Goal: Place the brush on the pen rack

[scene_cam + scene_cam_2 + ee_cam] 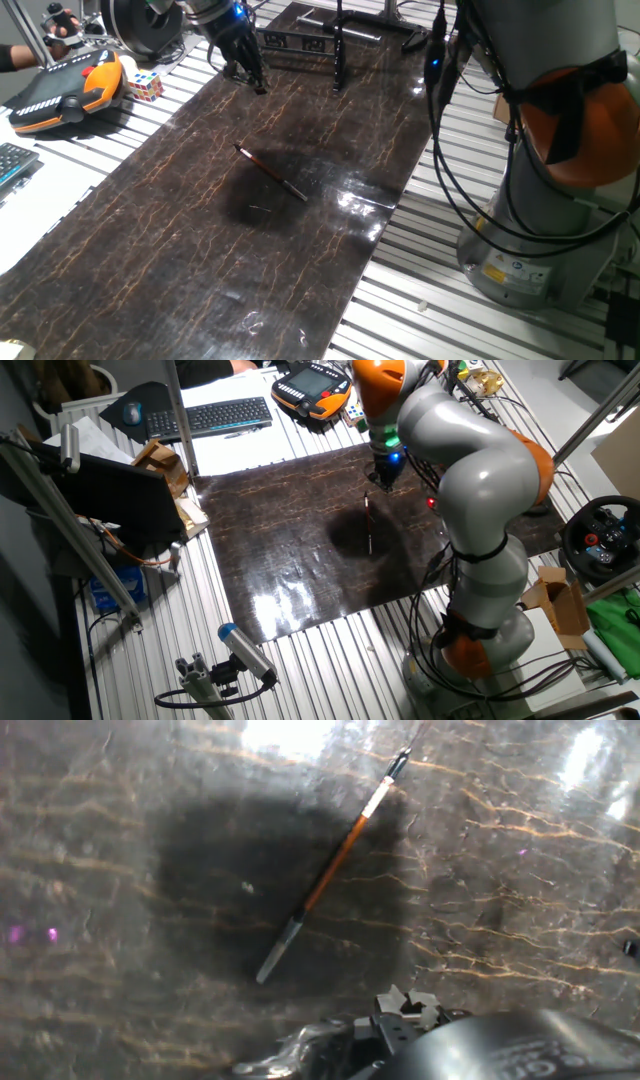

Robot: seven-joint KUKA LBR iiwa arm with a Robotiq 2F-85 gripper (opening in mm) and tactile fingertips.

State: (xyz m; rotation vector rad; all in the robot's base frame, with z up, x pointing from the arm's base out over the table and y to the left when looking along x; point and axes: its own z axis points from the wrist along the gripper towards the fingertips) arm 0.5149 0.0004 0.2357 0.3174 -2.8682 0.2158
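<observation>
Hovering above the far end of the table (200, 250), the hand (245, 72) carried nothing; fingers pointed down, but whether they stood apart or together couldn't be told from any view. In the hand view only a bit of dark hardware showed at the bottom edge.

Brush (270, 172) lay flat on the dark slab, loose, well apart from the hand, roughly square to the long table edges. My read: it lay in the open so a top-down pick had free access on both sides of the shaft. Hand view showed the orange-brown shaft with one dark end and one pale greyish end.

Pen rack (338, 50) stood upright near the far edge, beside the hand, apart from the brush. Likely kept off to the side so the pick and the place didn't interfere.

Surface: dark marble-look slab with orange veins, glossy, strong glare patches; a thin stick could slide on it. Slab sat on slotted aluminium profile.

Around it: orange-black teach pendant (70, 90), a colour cube (143, 85), keyboard (210, 417), mouse (133, 412), cardboard boxes (160, 465), a steering wheel controller (603, 540), cables hanging by the arm base.
</observation>
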